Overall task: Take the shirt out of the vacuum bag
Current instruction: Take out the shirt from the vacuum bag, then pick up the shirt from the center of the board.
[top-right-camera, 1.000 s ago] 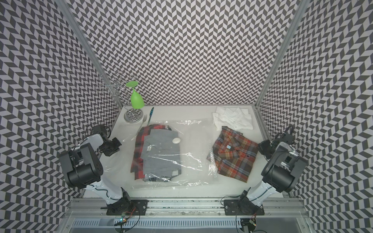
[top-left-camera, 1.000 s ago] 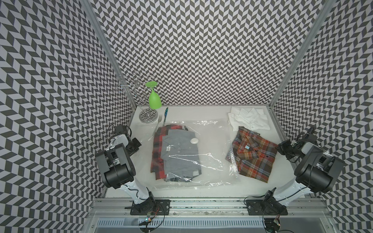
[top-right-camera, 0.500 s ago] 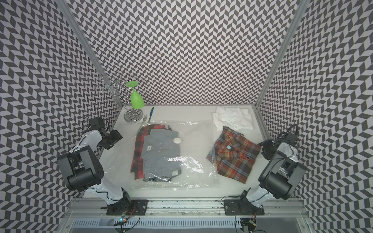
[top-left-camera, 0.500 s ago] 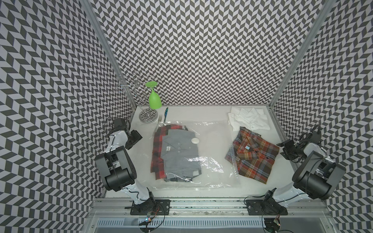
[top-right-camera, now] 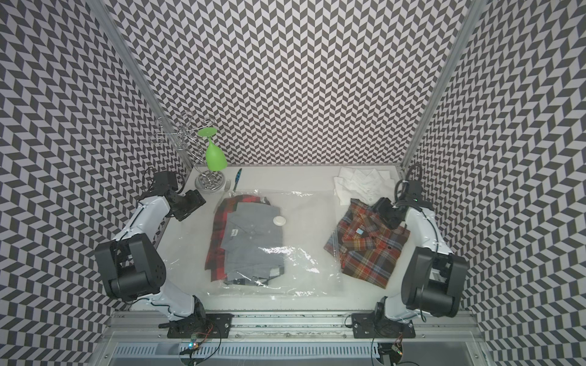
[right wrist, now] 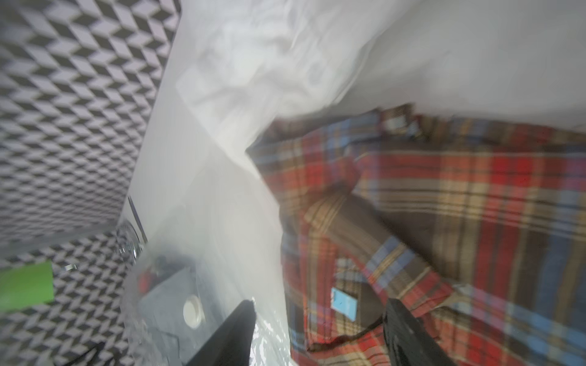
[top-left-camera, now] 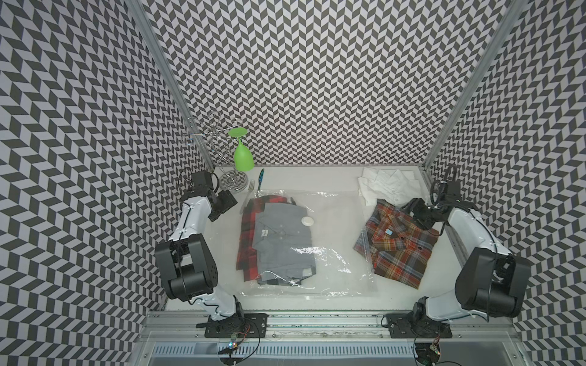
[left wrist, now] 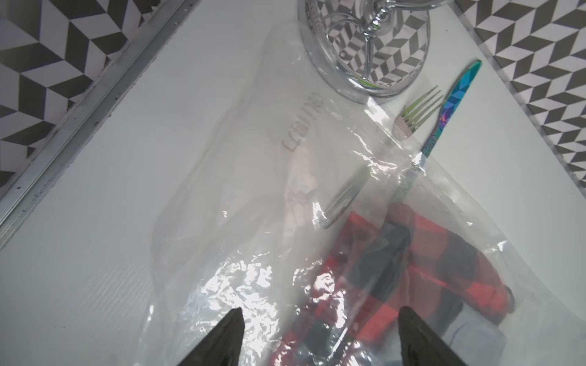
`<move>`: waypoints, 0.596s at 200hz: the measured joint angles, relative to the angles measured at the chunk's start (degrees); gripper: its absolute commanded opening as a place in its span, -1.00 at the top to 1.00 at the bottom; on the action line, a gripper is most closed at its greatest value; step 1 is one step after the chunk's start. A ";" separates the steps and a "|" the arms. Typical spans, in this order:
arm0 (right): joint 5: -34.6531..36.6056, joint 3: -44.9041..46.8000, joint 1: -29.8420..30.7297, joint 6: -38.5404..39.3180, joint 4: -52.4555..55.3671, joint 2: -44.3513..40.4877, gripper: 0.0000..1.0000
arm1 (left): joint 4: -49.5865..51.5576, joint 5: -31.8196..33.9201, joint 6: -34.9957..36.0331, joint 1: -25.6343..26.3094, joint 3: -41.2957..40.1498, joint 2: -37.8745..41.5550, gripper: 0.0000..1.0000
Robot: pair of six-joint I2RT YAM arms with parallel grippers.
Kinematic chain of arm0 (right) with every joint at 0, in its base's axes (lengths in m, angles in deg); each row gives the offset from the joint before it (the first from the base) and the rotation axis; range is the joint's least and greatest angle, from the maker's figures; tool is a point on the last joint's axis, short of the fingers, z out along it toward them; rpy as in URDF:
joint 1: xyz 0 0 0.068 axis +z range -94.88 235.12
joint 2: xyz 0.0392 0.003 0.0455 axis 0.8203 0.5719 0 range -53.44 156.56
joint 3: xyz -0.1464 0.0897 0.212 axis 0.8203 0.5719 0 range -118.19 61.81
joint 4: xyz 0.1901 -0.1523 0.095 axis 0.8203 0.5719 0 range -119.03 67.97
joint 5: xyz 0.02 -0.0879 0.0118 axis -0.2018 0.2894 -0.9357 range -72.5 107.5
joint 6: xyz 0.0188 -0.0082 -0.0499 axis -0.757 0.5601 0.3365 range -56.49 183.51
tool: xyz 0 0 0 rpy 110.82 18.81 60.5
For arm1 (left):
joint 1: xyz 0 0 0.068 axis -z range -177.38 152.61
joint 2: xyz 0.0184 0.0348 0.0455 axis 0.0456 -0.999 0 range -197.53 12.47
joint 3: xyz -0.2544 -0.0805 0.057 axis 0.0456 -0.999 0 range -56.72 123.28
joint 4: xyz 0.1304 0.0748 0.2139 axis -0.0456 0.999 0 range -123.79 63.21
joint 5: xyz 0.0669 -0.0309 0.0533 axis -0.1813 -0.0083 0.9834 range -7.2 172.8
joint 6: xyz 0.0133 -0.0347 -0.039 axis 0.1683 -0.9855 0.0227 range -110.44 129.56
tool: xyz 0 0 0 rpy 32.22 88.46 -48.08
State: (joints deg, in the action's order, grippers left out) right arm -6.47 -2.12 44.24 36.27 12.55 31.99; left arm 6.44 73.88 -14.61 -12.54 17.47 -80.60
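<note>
Bag: The clear bag (top-left-camera: pixel 336 228) lies flat mid-table (top-left-camera: pixel 317 177) in both top views (top-right-camera: pixel 312 228), white cap (top-left-camera: pixel 307 221) facing up.
Inside: A folded grey shirt (top-left-camera: pixel 282 244) rests on a red-black shirt (top-left-camera: pixel 249 218), both packed into the bag's left half.
Plaid shirt: The plaid shirt (top-left-camera: pixel 399 244) lies on the table just right of the bag, out of it except for its left corner, which the bag's right edge crosses.
White shirt: A folded white shirt (top-left-camera: pixel 388 187) sits in the far right corner, touching the plaid shirt's far edge.
Left gripper: The left gripper (left wrist: pixel 321 312) hangs over the bag's far left corner, fingers (left wrist: pixel 231 332) spread wide with nothing between them. Crinkled plastic and red-black cloth show below.
Right gripper: The right gripper (right wrist: pixel 321 303) hangs over the plaid shirt near its collar, fingers (right wrist: pixel 409 336) apart and gripping nothing. The wrist view is blurred, but the tips are well above the cloth.
Cutlery: A fork (left wrist: pixel 409 117) and a blue-handled knife (left wrist: pixel 456 98) lie at the far left, their near ends under the bag's corner.
Rack: A wire rack (top-left-camera: pixel 234 183) stands in the far left corner with a green glass (top-left-camera: pixel 243 157) hanging upside down from it.
</note>
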 measured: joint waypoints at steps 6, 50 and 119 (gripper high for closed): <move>0.85 -0.15 2.43 -0.07 0.46 0.00 -0.35 | 0.02 0.00 0.07 0.20 0.00 0.15 -0.81; 7.52 -1.14 15.63 -1.70 3.23 2.49 -0.35 | 0.20 -0.72 0.07 0.24 -0.04 1.09 -0.97; 17.44 -4.09 18.80 -3.67 5.51 11.45 -0.35 | -2.05 -6.97 -1.07 1.62 -1.42 6.10 -0.95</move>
State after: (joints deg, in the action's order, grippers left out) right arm 10.98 -6.20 63.04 32.59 18.06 43.45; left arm 4.38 66.90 -15.68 -10.93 16.05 -74.51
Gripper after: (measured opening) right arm 0.677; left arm 0.976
